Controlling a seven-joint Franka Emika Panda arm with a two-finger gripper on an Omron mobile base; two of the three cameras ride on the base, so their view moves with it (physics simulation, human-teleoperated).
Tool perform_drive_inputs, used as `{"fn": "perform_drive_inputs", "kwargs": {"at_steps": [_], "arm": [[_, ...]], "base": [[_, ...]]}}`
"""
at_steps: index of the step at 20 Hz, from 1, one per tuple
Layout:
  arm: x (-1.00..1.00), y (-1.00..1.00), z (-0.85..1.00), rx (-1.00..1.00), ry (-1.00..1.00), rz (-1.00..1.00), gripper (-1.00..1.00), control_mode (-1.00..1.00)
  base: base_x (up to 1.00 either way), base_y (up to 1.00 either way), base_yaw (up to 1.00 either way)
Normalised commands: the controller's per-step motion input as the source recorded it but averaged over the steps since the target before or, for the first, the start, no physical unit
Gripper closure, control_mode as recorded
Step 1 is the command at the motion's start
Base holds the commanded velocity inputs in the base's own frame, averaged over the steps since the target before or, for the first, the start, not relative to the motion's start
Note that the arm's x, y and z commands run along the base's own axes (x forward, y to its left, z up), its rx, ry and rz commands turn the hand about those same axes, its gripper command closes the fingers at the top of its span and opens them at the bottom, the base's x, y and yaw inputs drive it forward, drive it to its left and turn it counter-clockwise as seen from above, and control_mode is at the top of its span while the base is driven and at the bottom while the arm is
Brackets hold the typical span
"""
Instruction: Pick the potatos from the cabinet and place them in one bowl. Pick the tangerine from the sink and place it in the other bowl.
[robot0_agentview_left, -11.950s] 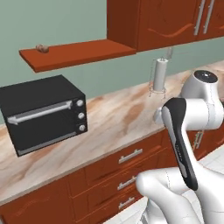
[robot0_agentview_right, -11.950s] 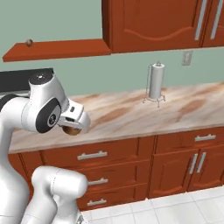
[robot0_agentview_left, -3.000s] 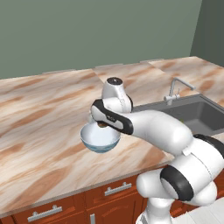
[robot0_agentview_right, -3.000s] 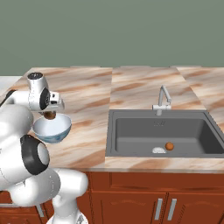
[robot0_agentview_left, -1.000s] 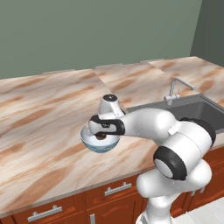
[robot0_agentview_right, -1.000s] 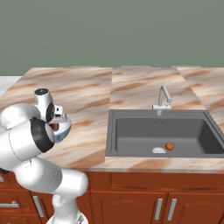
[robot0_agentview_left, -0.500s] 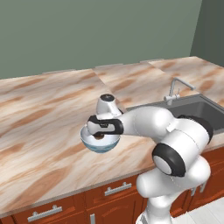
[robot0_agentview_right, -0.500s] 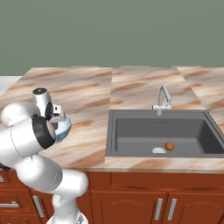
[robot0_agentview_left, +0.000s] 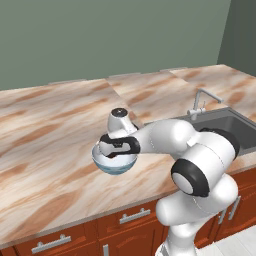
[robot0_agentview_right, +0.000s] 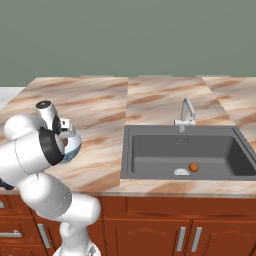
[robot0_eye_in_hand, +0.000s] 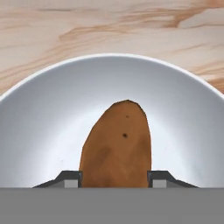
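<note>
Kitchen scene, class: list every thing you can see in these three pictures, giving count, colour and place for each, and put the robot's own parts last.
potato: one, brown, between the gripper's fingertips, inside the bowl.
bowl: one, pale bluish-white, on the counter left of the sink, under the robot's hand.
tangerine: one, orange, on the sink floor beside the drain.
sink: one, dark grey, set into the counter's right part.
drain: one, silver, on the sink floor.
faucet: one, silver, behind the sink.
counter: one, tan marbled, over the drawers.
drawers: reddish-brown with metal handles, below the counter.
wall: grey-green, behind the counter.
gripper: one, dark tips, shut on the potato, in the bowl.
arm: one, white, reaching over the bowl.
</note>
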Motion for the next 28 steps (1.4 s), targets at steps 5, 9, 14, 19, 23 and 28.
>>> {"fn": "perform_drive_inputs", "kwargs": {"at_steps": [5, 9, 14, 19, 23, 28], "arm": [[0.00, 0.00, -0.10, 0.00, 0.00, 0.00, 1.00, -1.00], [0.00, 0.00, -0.13, 0.00, 0.00, 0.00, 1.00, -1.00], [-0.01, 0.00, -0.14, 0.00, 0.00, 0.00, 1.00, -1.00], [-0.09, 0.00, -0.02, 0.00, 0.00, 0.00, 1.00, -1.00], [-0.01, 0.00, 0.00, 0.00, 0.00, 0.00, -1.00, -1.00], [-0.05, 0.00, 0.00, 0.00, -0.01, 0.00, -1.00, -1.00]], "base": [[0.00, 0.00, 0.00], [0.00, 0.00, 0.00], [0.00, 0.00, 0.00], [0.00, 0.00, 0.00], [0.00, 0.00, 0.00], [0.00, 0.00, 0.00]]}}
